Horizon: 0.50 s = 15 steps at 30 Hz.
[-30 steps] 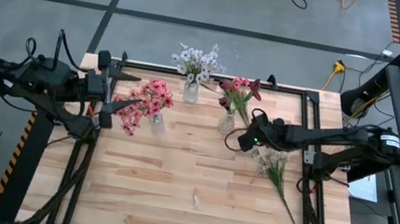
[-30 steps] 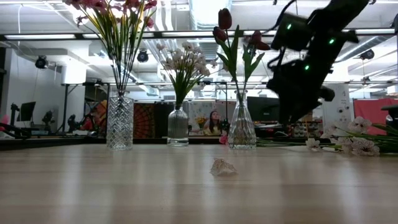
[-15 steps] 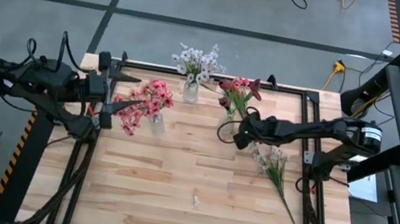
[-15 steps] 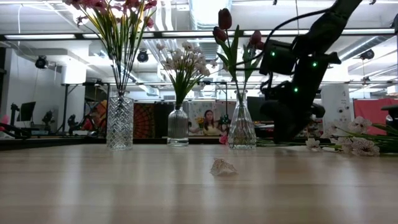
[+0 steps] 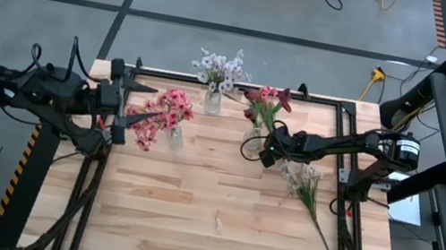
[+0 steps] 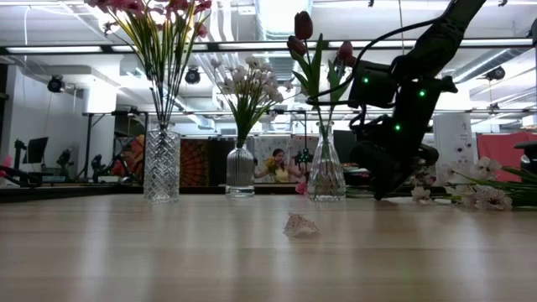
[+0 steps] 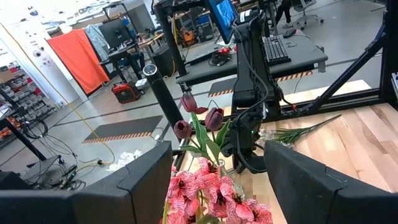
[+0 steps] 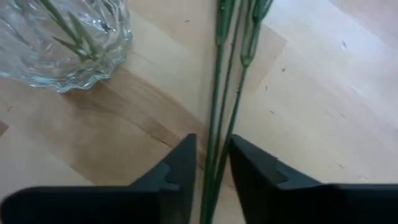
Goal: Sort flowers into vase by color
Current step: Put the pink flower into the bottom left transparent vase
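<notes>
- Right gripper (image 5: pixel 266 151): low at the table surface, just beside the base of the tulip vase (image 5: pixel 253 135), at roughly 5 o'clock from it in the high view.
- Right gripper fingers (image 8: pixel 177 171): drawn close on either side of thin green stalks (image 8: pixel 217 124), still closing on them; stalks pass through the narrow gap between both pads, flat on the wood.
- Same gripper in the low view (image 6: pixel 382 180): down near table level, right of the tulip vase.
- Loose flowers (image 5: pixel 304 186): small white-lilac blossoms and green leaves on the table at 4 o'clock from the right gripper, stems trailing toward the table's right front area.
- Dark red tulips (image 5: pixel 265 100): upright in the tulip vase, rear centre-right of the table.
- White-lilac blossoms (image 5: pixel 221 68): in a clear vase (image 5: pixel 212 102) at the rear centre, about 10 o'clock from the tulip vase.
- Pink blossoms (image 5: pixel 161 115): in a cut-glass vase (image 5: pixel 174 138) left of centre, about 9 o'clock from the tulip vase.
- Left gripper (image 5: pixel 127 109): at the table's left edge, fingers (image 7: pixel 143 180) spread wide, holding nothing, pink blossoms just ahead of it.
- Small pale scrap (image 5: pixel 218 224): alone on the table toward the front centre, well apart from the vases.
- Person (image 6: pixel 277 164): visible in the room beyond the table, low view, between the two right-hand vases.
</notes>
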Motion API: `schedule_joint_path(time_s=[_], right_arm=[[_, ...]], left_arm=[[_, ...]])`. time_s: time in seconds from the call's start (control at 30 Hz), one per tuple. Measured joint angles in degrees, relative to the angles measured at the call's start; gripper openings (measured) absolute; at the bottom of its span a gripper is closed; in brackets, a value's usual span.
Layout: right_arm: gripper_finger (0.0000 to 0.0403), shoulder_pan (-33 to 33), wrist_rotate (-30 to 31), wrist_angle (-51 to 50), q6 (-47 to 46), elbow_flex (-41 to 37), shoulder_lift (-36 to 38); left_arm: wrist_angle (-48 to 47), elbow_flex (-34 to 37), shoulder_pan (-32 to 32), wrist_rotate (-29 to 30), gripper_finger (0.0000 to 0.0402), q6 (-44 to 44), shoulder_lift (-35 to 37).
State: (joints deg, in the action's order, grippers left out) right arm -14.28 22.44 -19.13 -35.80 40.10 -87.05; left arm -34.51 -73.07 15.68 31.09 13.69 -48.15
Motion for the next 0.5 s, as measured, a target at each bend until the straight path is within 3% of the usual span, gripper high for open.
schedule_joint_path(time_s=[0.2,0.5], right_arm=[[0.0020,0.00,0.09,-0.21,-0.63,-0.05,-0.02],[0.0014,-0.09,4.59,-0.79,-3.73,-0.22,1.44]], left_arm=[[0.01,0.02,0.00,-0.07,0.0237,-0.82,-0.18],[-0.04,0.02,0.00,-0.09,0.0237,-0.94,-0.27]])
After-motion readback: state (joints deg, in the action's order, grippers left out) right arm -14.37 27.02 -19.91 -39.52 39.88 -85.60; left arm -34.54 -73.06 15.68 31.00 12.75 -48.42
